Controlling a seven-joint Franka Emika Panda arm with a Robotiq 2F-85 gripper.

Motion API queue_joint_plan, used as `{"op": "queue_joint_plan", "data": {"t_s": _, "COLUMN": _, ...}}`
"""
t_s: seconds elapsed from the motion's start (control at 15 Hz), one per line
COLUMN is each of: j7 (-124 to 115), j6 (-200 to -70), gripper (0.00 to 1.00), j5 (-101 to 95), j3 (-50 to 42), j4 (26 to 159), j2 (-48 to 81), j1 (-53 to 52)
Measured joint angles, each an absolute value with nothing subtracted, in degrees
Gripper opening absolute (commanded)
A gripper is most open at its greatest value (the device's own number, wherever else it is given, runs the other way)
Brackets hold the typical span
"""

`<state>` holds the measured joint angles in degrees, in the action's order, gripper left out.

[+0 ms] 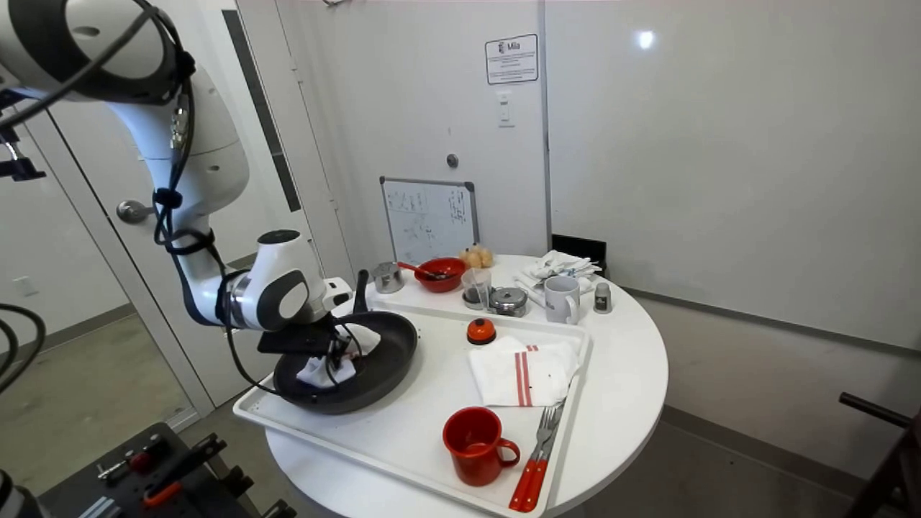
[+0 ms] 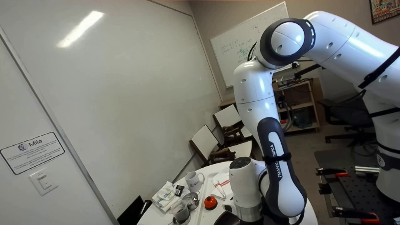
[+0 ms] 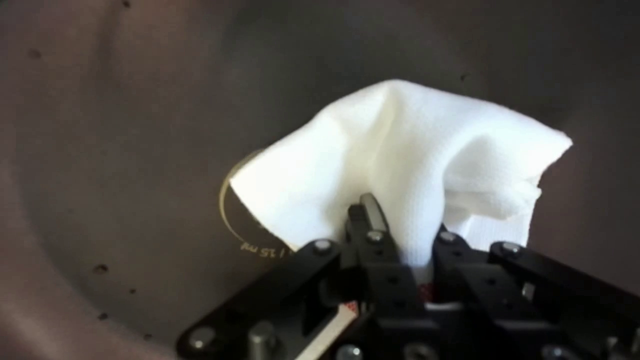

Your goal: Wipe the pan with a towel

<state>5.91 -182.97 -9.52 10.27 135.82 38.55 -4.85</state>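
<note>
With your gripper [image 3: 405, 220] pinching the towel [image 3: 395, 145], hard strokes could skid the pan [image 1: 392, 345] off the edge of the desk [image 1: 629, 360].

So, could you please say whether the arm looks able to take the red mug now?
Probably not yet: the gripper is shut on the white cloth in the pan, so it would likely need to let go first. The red mug stands uncovered on the tray.
</note>
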Motion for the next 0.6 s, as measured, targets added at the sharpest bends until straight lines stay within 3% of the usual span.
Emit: {"op": "queue_joint_plan", "data": {"t_s": 0.6, "j7": 5.56, "j6": -187.01, "gripper": 0.03, "j5": -8.25, "j3": 3.96, "j4": 143.31, "j2": 35.32, "j1": -2.53}}
